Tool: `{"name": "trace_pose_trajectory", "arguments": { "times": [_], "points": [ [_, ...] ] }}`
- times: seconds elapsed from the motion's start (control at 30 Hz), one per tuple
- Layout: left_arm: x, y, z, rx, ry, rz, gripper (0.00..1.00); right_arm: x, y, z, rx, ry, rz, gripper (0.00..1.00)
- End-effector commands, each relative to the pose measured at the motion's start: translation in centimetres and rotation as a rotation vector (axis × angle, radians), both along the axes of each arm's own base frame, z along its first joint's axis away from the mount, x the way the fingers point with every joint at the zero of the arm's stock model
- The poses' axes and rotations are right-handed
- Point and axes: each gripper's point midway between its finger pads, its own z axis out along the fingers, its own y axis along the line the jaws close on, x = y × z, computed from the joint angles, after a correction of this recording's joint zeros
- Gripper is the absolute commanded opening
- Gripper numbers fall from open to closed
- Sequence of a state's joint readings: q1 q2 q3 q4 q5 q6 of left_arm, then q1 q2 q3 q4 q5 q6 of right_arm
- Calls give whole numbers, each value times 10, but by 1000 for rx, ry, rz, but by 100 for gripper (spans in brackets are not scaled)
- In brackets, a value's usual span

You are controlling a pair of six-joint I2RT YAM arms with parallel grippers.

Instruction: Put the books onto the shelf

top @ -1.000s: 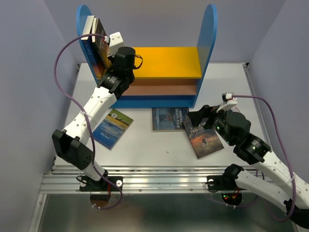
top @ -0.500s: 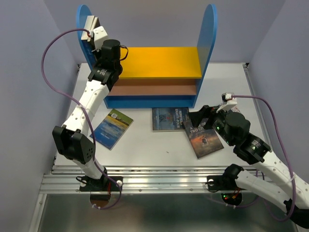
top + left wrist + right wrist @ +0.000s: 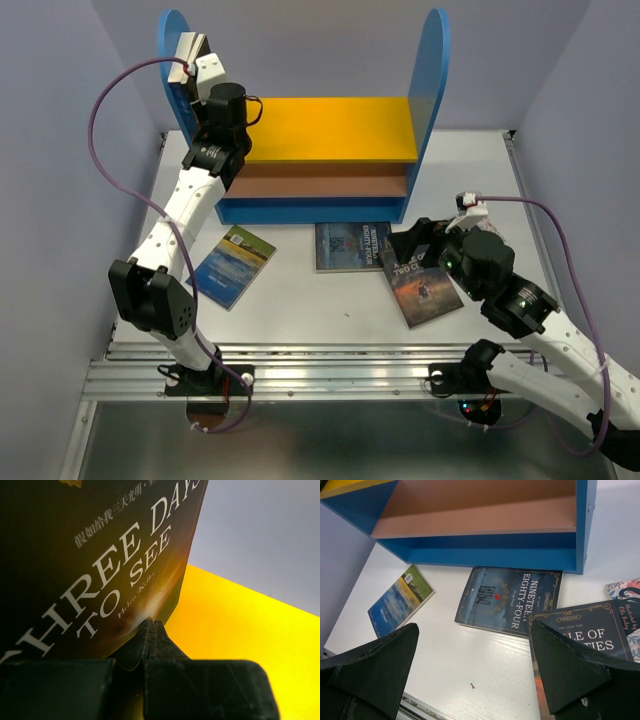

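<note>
The Three Days to See book [image 3: 100, 570] is stood upright against the shelf's left blue panel [image 3: 171, 40], upper left, touched by the tightly closed left gripper [image 3: 152, 627]. The spread, empty right gripper [image 3: 473, 628] is held nearest the flat Tale of Two Cities book [image 3: 585, 640], lower right.

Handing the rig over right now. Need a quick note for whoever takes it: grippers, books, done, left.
Left gripper: shut, nothing between the fingers, tips at the lower cover of Three Days to See, which stands on the yellow board at the shelf's left panel.
Right gripper: open, empty, above A Tale of Two Cities.
On the table: Nineteen Eighty-Four, A Tale of Two Cities, a blue-green book, a floral book at the right.
Done: Three Days to See shelved.
Left: the table books.
</note>
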State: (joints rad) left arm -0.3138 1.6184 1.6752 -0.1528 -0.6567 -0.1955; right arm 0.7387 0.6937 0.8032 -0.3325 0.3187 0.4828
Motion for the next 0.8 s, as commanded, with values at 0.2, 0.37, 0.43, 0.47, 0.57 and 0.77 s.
{"name": "trace_pose_trajectory", "arguments": {
  "times": [0.2, 0.37, 0.43, 0.47, 0.57, 0.77],
  "points": [
    [-11, 10, 41, -17, -107, 13, 3, -2, -4, 19, 27, -42, -11, 100],
    [-16, -16, 55, -68, -125, -158, 47, -2, -5, 19, 27, -42, -12, 100],
    [-21, -25, 62, -91, -146, -214, 53, -1, -4, 20, 27, -42, -12, 100],
    [-27, -32, 70, -108, -166, -263, 57, -1, -4, 20, 25, -41, -9, 100],
    [-37, -35, 83, -130, -201, -299, 65, -1, -3, 20, 23, -42, -7, 100],
    [-63, -31, 110, -154, -273, -319, 78, 0, -3, 18, 16, -39, -6, 100]
  ]
}}
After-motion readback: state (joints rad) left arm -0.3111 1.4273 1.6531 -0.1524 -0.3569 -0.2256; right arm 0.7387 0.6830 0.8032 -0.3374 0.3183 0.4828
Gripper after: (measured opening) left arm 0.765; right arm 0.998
